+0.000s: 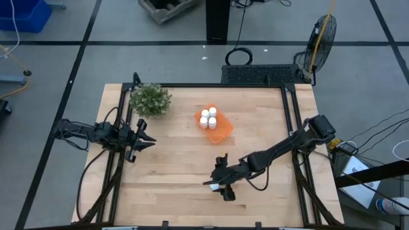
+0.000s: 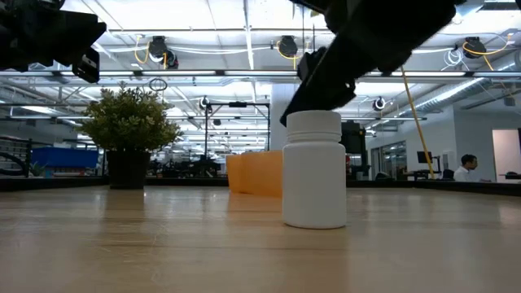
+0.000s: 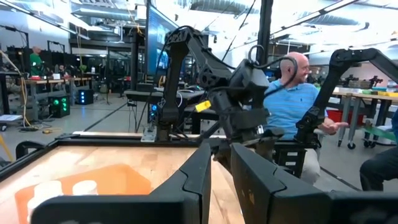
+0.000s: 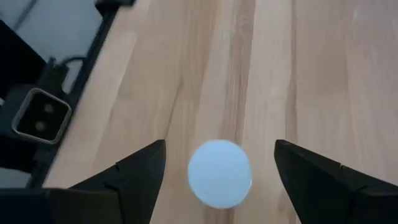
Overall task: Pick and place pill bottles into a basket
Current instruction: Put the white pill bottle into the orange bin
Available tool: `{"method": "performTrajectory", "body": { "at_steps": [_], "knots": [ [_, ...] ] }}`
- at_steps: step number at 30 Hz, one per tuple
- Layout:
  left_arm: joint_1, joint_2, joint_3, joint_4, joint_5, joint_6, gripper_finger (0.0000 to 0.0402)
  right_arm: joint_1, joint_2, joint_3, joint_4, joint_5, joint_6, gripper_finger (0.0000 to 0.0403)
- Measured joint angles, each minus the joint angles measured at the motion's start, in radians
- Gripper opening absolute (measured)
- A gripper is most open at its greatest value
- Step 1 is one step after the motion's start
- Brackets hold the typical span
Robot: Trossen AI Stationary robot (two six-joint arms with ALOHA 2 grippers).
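Currently: right gripper (image 1: 220, 186) held over lone pill bottle (image 4: 219, 172), fingers spread wide, bottle upright on table (image 1: 172, 179) between them, ungripped | four pill bottles (image 1: 208, 118) seen in orange basket (image 1: 220, 132), far centre | left gripper (image 1: 146, 135) parked left, fingers nearly together, holding nothing.

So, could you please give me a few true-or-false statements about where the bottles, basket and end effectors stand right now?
1. Four small white cylindrical pill bottles stand in the bright orange rectangular plastic basket. True.
2. The fifth bottle lies on its side. False: it stands upright on the wooden table.
3. The right end effector is open, above that bottle. True.
4. The left end effector grips a bottle. False: it holds nothing, beside the green bushy potted plant.
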Motion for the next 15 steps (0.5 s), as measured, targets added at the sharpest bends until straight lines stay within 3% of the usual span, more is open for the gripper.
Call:
{"method": "performTrajectory", "body": {
  "at_steps": [15],
  "knots": [
    [0.0,0.0,0.0,0.001,0.0,0.0,0.0067,0.008,0.045,0.0,0.022,0.003,-0.006,0.027]
  ]
}}
